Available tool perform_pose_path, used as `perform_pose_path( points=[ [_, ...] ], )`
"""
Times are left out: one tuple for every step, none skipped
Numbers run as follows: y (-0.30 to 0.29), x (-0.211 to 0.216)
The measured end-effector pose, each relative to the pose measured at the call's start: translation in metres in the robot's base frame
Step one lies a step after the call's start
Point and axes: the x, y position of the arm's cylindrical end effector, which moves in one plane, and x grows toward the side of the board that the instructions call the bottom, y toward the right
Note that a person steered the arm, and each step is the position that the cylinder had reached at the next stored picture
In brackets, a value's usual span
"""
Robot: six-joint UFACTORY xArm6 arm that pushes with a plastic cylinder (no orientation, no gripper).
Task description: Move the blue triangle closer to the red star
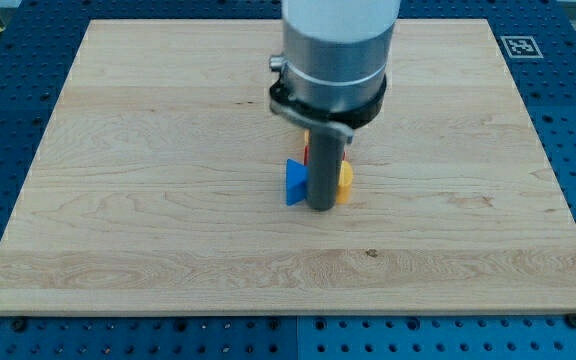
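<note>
Blue triangle sits touching my tip on its view-left side. Red star peeks out just behind the rod, toward view's top, mostly hidden. Orange block on tip's view-right. Rod holds nothing. Push needs to go top-ward.

The grey cylindrical arm body comes down from the view's top at the centre, ringed by a black collar. Below it a straight dark rod hangs upright. My tip sits at the rod's lower end, down at board level.
</note>
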Motion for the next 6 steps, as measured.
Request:
perform_pose_path(
  points=[
    [0.005,-0.031],
    [-0.004,-0.034],
    [-0.004,-0.015],
    [-0.004,0.013],
    [-0.032,0.019],
    [-0.063,0.01]
  ],
)
